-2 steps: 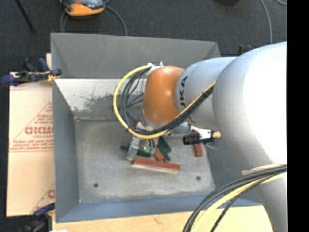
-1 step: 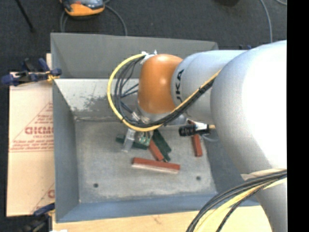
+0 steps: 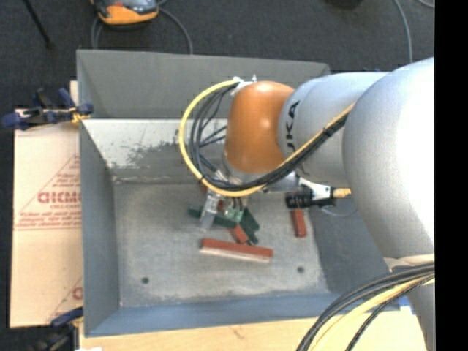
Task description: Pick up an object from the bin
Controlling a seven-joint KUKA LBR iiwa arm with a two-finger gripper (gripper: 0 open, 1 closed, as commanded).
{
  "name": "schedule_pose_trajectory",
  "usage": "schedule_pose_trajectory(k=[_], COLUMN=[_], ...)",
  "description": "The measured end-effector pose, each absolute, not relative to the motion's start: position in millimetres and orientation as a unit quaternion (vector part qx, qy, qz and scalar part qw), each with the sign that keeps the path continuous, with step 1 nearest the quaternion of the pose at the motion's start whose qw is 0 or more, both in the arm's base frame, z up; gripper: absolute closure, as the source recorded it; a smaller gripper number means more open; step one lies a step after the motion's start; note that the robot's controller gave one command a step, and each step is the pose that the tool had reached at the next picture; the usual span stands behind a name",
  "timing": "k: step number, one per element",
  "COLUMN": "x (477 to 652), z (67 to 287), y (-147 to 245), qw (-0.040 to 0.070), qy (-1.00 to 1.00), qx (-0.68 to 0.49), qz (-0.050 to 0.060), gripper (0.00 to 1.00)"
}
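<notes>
My gripper (image 3: 218, 212) reaches down under the arm's orange cover into the middle of the bin. It stands in a small cluster of dark green pieces (image 3: 249, 226), one of which pokes out to its left (image 3: 196, 212). A short red piece (image 3: 240, 234) lies among them. Just in front of the gripper, a flat red-brown bar (image 3: 235, 251) lies crosswise on the floor. Whether anything is in the gripper's hold is hidden by the cover and the clutter.
A small red block (image 3: 298, 224) lies to the right, and above it a black pen-like thing with an orange tip (image 3: 316, 195). The arm covers the bin's right side. The bin's left half and front strip show bare grey floor.
</notes>
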State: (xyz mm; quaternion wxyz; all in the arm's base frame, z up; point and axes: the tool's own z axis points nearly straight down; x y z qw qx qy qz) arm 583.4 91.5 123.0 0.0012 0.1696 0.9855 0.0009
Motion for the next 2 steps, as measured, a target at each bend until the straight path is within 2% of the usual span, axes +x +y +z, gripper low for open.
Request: schedule_pose_trajectory(k=[1, 2], x=[581.5, 584.8], z=[178, 201], y=[109, 114], qw=[-0.001, 0.005], qy=[0.986, 0.986], qx=[0.167, 0.164], qz=[-0.001, 0.002], gripper=[1.00, 1.00])
